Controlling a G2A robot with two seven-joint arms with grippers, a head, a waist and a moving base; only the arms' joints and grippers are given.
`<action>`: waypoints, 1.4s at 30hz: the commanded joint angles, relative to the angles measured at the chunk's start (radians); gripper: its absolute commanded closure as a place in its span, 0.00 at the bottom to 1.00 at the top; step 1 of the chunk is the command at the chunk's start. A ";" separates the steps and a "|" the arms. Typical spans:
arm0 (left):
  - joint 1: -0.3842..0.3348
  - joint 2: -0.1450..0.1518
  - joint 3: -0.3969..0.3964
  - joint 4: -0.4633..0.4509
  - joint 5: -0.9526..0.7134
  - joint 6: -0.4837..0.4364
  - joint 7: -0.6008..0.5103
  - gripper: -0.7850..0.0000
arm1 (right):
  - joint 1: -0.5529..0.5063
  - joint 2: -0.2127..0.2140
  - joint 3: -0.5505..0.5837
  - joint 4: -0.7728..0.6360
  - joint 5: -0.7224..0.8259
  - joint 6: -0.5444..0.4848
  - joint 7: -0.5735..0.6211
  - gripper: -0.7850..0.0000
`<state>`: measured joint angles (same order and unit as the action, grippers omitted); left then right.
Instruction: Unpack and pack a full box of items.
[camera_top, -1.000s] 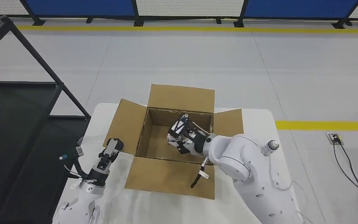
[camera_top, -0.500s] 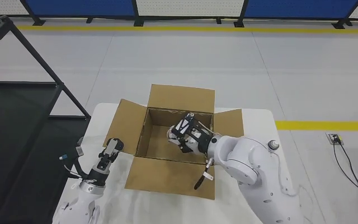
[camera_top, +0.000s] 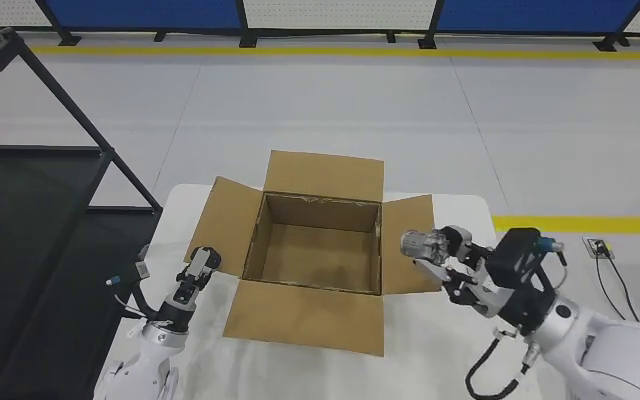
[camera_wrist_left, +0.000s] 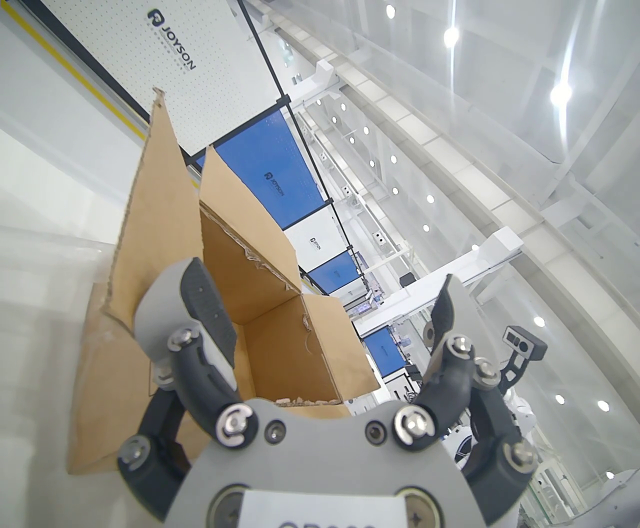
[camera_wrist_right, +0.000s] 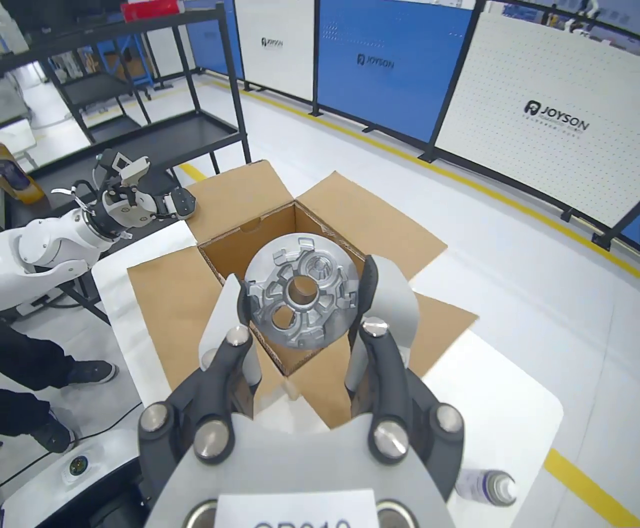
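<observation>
An open cardboard box stands in the middle of the white table, all its flaps folded out, its inside bare in the top view. My right gripper hangs over the box's right flap, shut on a round silver metal disc with cut-outs and a centre hole; the disc is held above the table. My left gripper stands open beside the box's left flap, nothing between its fingers. The box rises just beyond them.
A spray can is on the table near its right side. A black metal rack stands to the left of the table. A person's legs are by the left arm. White table surface lies in front of the box.
My right gripper has come up out of the box with the metal disc and swung right, over the right flap. The left arm has not moved.
</observation>
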<state>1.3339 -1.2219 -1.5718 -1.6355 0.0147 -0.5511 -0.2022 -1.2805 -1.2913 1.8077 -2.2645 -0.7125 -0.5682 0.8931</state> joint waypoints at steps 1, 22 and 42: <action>0.000 0.000 0.000 0.000 0.000 0.000 0.000 0.00 | -0.088 0.005 0.112 0.002 0.046 -0.017 -0.009 1.00; 0.000 0.000 0.000 0.000 0.000 0.000 0.000 0.00 | -0.073 0.053 0.110 0.431 -0.145 0.197 0.083 1.00; 0.000 0.000 0.000 0.000 0.000 0.000 0.000 0.00 | 0.039 0.080 -0.056 0.574 -0.406 0.340 0.087 1.00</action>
<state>1.3339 -1.2219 -1.5718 -1.6355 0.0147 -0.5511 -0.2022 -1.2435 -1.2120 1.7558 -1.6943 -1.1113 -0.2346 0.9772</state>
